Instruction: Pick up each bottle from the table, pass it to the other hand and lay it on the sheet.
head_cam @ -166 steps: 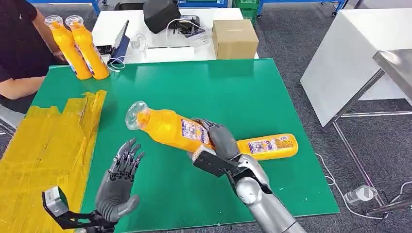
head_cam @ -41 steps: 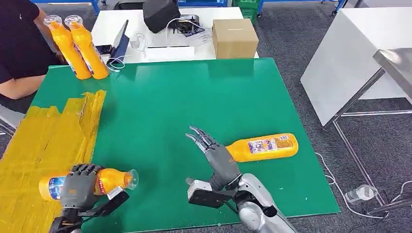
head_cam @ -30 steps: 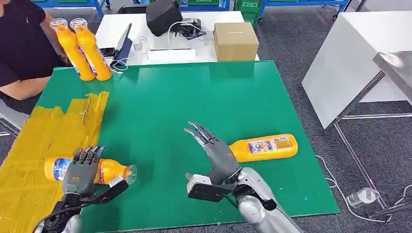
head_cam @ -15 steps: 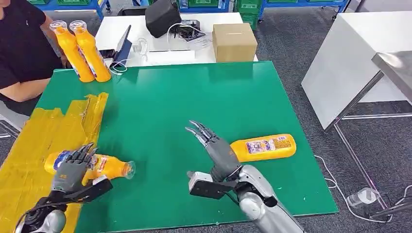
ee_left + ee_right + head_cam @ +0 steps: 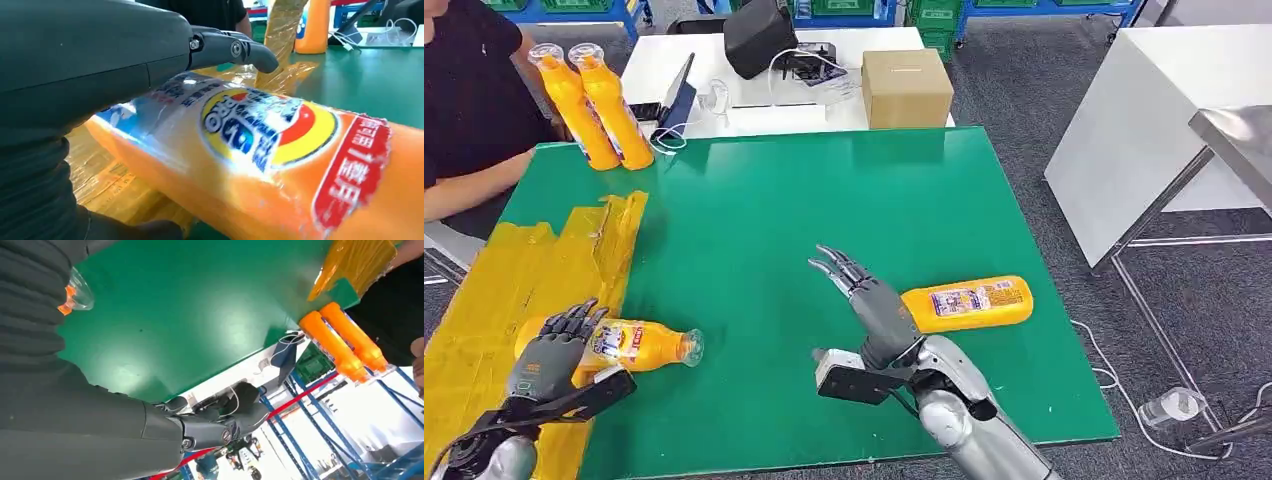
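An orange bottle (image 5: 629, 342) lies on its side, its base on the yellow sheet (image 5: 504, 270) and its clear cap over the green table (image 5: 824, 200). My left hand (image 5: 542, 352) hovers at the bottle's base end with fingers spread, holding nothing. Seen from the left wrist, the bottle (image 5: 275, 150) lies just under my outstretched fingers (image 5: 225, 47). My right hand (image 5: 872, 298) is raised above the table, fingers apart and empty, beside the cap end of a second orange bottle (image 5: 969, 303) lying flat near the right edge.
Two more orange bottles (image 5: 592, 100) stand upright at the table's back left corner, next to a seated person (image 5: 464, 110). A white table behind holds a cardboard box (image 5: 907, 82), a black bag (image 5: 759, 35) and cables. A white table (image 5: 1144, 110) stands to the right.
My left hand lowered the bottle onto the sheet's edge, opened its fingers and drew back toward the bottle's base. My right hand stayed open and nearly still. The camera shifted slightly.
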